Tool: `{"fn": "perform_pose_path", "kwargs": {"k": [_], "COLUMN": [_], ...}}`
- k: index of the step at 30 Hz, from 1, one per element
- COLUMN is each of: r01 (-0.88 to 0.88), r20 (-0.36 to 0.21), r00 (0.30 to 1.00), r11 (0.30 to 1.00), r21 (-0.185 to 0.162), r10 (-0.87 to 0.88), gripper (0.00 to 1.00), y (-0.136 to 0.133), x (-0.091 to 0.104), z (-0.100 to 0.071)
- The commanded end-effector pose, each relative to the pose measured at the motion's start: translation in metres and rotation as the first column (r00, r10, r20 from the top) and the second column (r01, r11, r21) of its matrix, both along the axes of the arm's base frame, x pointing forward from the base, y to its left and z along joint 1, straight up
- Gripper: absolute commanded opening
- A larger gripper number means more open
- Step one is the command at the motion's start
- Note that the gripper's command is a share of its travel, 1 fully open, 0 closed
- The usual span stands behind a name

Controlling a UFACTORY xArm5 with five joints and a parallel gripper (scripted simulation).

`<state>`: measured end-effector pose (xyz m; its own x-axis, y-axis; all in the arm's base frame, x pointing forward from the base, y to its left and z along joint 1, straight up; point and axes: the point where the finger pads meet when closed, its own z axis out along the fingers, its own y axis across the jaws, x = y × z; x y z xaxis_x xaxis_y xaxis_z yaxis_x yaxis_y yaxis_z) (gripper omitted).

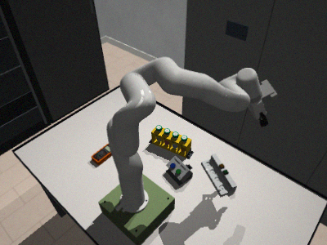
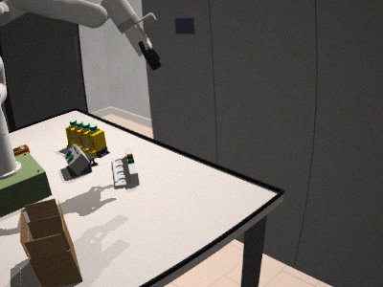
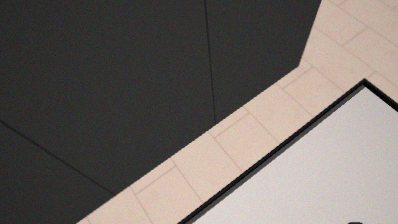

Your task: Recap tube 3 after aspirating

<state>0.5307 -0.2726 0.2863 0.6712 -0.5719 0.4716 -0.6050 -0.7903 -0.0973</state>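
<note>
The yellow decapping station (image 1: 171, 140) stands near the middle of the table with its four tubes, each wearing a green cap; it also shows in the exterior view (image 2: 85, 136). The grey cap tray (image 1: 218, 174) lies to its right, its nests empty, also seen in the exterior view (image 2: 124, 171). The key housing (image 1: 177, 171) with the blue and green keys sits in front of the station. My gripper (image 1: 262, 119) hangs high above the table's far edge, far from all of these, open and empty; it also shows in the exterior view (image 2: 151, 56). The wrist view shows only the table edge, floor and dark cabinets.
An orange meter (image 1: 100, 154) lies left of the arm's column. A cardboard box (image 2: 48, 241) stands at the table's near corner. The arm's green base (image 1: 136, 206) sits at the front. Dark cabinets stand close behind the table.
</note>
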Motion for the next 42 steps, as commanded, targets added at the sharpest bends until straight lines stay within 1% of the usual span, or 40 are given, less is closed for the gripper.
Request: {"fn": "perform_pose_path", "kwargs": {"k": [1, 17, 18, 42], "r01": [0.000, 0.000, 0.000, 0.000], "r20": [0.004, 0.004, 0.004, 0.004], "r00": [1.000, 1.000, 1.000, 1.000], "r11": [1.000, 1.000, 1.000, 1.000], "r21": [-0.002, -0.002, -0.002, -0.002], "r10": [0.000, 0.000, 0.000, 0.000], "gripper": [1.00, 1.00, 0.46, 0.46], "y": [-0.0003, -0.0003, -0.0003, -0.0003], "x": [0.0006, 0.0006, 0.0006, 0.0006], "z": [0.0020, 0.0020, 0.0020, 0.0020]}}
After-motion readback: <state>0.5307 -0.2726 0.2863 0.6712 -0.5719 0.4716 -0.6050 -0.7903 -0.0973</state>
